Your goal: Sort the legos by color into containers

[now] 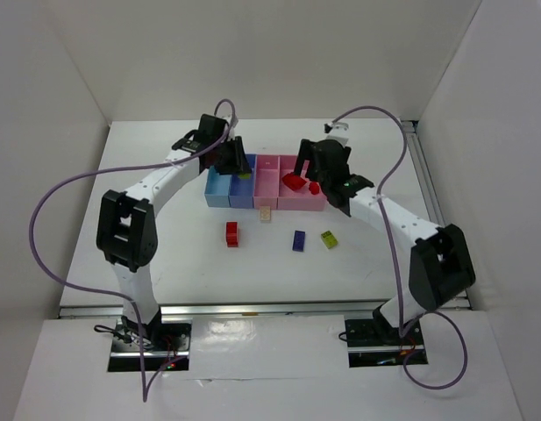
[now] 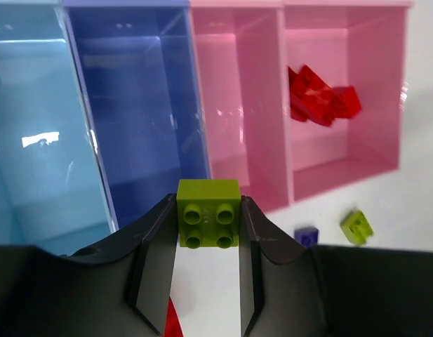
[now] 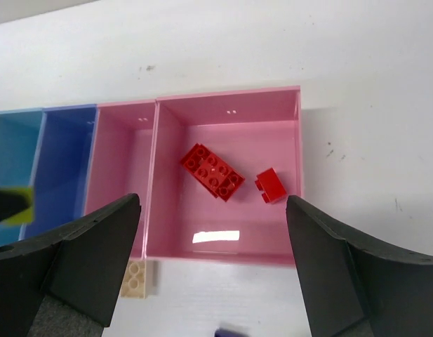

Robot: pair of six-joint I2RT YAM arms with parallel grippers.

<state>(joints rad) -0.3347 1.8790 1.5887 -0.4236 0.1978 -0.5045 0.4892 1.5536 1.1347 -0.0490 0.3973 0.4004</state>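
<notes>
My left gripper (image 2: 208,226) is shut on a yellow-green lego (image 2: 208,213), held over the near edge of the darker blue bin (image 2: 139,105), between the light blue bin (image 2: 34,140) and the narrow pink bin (image 2: 237,91). My right gripper (image 3: 212,235) is open and empty above the wider pink bin (image 3: 229,92), which holds a long red lego (image 3: 212,170) and a small red lego (image 3: 271,185). On the table in front of the bins lie a red lego (image 1: 232,233), a dark blue-purple lego (image 1: 299,240), a second yellow-green lego (image 1: 330,239) and a pale tan lego (image 1: 266,213).
The joined bins (image 1: 219,195) stand mid-table, at the middle of the white-walled enclosure. The tan lego (image 3: 137,278) lies right against the front wall of the narrow pink bin. Purple cables arc over both arms.
</notes>
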